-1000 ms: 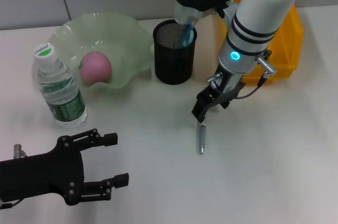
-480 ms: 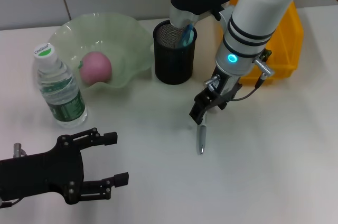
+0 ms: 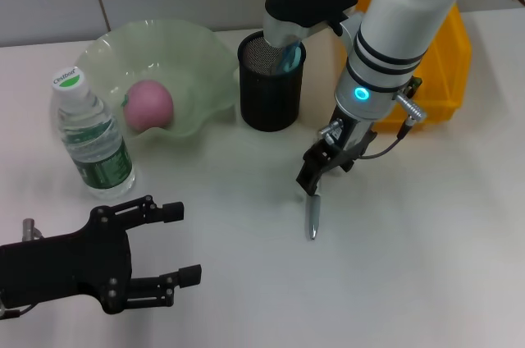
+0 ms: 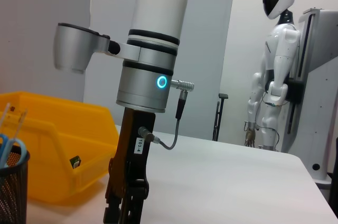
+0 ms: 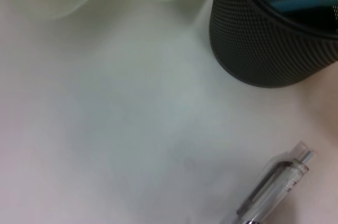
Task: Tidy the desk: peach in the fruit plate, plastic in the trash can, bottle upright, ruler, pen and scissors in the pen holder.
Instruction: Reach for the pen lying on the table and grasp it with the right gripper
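Worktop (image 3: 426, 266), white and wide, carries everything. A yellow bin (image 3: 447, 69) stands at its far edge, behind the right arm. The green fruit plate (image 3: 201, 57) holds the pink peach (image 3: 148, 105), well away from the right jaws, to the left of the black mesh pen holder (image 3: 271, 93), which has blue items standing in it. The water bottle (image 3: 90, 139) stands upright with its cap on, just beyond the left gripper.

The left gripper (image 3: 176, 245) hangs above the near edge of the worktop, its jaws spread apart with nothing between them. The right gripper (image 3: 312, 182) points down at the worktop, its tips just above the far end of the pen (image 3: 312, 215); these jaws are apart, though they show only as a dark mass in the head and left wrist views.

The pen lies flat on the worktop, directly under and just nearer than the right jaws, apart from the pen holder. In the right wrist view the clear-barrelled pen (image 5: 274, 187) lies close to the pen holder's (image 5: 264, 49) base without touching it.
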`<action>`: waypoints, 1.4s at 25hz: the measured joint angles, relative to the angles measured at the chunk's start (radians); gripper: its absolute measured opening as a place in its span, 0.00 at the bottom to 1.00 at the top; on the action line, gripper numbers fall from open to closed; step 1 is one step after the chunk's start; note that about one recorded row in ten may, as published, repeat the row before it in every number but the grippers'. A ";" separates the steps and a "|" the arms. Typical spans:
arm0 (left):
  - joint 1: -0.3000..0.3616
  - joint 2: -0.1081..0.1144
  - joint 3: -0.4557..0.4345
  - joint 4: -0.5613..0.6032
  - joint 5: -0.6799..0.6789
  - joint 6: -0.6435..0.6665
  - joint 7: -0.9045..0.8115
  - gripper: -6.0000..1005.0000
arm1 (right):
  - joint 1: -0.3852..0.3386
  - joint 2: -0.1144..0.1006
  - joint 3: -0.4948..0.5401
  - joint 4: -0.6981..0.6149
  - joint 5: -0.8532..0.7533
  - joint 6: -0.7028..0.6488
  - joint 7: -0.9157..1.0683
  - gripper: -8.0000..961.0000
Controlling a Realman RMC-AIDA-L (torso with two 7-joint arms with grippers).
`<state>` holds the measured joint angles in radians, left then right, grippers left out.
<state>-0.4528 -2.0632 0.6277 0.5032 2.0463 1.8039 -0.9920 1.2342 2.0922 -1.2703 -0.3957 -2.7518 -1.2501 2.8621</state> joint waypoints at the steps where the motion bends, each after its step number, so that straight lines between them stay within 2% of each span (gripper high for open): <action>1: 0.000 0.000 0.000 0.000 0.000 0.000 0.000 0.84 | -0.001 0.000 -0.003 0.000 0.000 0.000 0.000 0.76; 8: -0.007 0.000 -0.004 -0.002 0.000 -0.001 0.000 0.84 | -0.003 0.000 -0.012 0.002 0.000 0.003 0.000 0.76; 35: -0.011 -0.001 -0.007 -0.005 0.000 -0.001 -0.004 0.84 | 0.001 0.000 -0.017 -0.006 -0.001 -0.001 -0.010 0.63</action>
<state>-0.4633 -2.0647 0.6211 0.4979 2.0463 1.8032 -0.9959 1.2347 2.0922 -1.2869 -0.4017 -2.7529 -1.2515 2.8521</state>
